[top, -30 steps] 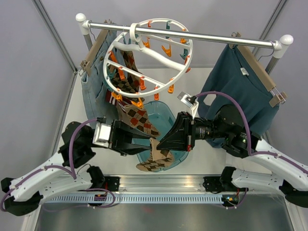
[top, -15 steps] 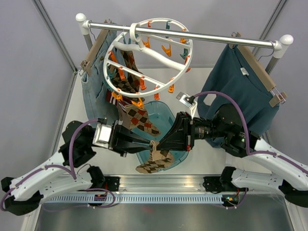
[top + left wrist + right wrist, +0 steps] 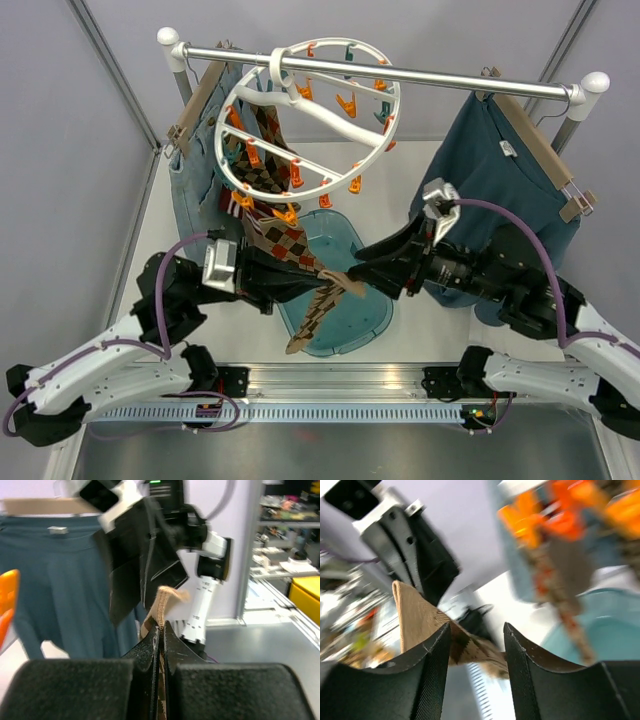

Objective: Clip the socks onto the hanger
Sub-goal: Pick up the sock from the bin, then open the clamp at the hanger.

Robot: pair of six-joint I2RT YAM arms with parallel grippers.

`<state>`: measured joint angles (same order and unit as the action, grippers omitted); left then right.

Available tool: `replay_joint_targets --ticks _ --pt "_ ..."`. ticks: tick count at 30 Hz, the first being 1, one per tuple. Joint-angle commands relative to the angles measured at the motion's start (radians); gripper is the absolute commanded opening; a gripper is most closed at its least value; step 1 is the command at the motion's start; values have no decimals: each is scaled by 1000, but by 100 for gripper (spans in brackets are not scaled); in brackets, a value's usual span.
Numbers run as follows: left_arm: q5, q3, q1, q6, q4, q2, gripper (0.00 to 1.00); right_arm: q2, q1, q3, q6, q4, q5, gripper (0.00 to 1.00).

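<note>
One tan argyle sock (image 3: 308, 322) hangs from my left gripper (image 3: 327, 284), which is shut on its cuff above the blue basin. In the left wrist view the cuff edge (image 3: 162, 602) sticks up out of the closed left gripper (image 3: 161, 630). My right gripper (image 3: 363, 263) stands open just right of the cuff, apart from it. In the right wrist view the sock (image 3: 417, 622) lies beyond the open right gripper (image 3: 477, 630). The white ring hanger (image 3: 330, 115) hangs from the rail, with two more socks (image 3: 285, 245) clipped below it.
A blue basin (image 3: 352, 318) sits on the table under the sock. Jeans (image 3: 195, 190) hang at the left of the metal rail (image 3: 430, 75) and teal trousers (image 3: 500, 170) at the right. Orange clothespins (image 3: 530, 520) show blurred near the right gripper.
My left gripper has closed on the sock's cuff. My right gripper has let go of it, opened and drawn back to the right. The sock still hangs over the basin.
</note>
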<state>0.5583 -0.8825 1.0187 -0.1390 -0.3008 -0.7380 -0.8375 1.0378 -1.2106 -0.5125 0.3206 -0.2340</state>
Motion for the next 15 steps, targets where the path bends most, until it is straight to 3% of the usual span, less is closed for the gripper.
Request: replay_joint_targets --ticks 1,8,15 --pt "-181 11 1 -86 -69 -24 2 60 -2 -5 207 54 350 54" --pt "-476 10 1 -165 8 -46 2 63 -2 72 423 -95 544 56" --pt "-616 33 1 -192 65 -26 2 0 -2 106 635 -241 519 60"
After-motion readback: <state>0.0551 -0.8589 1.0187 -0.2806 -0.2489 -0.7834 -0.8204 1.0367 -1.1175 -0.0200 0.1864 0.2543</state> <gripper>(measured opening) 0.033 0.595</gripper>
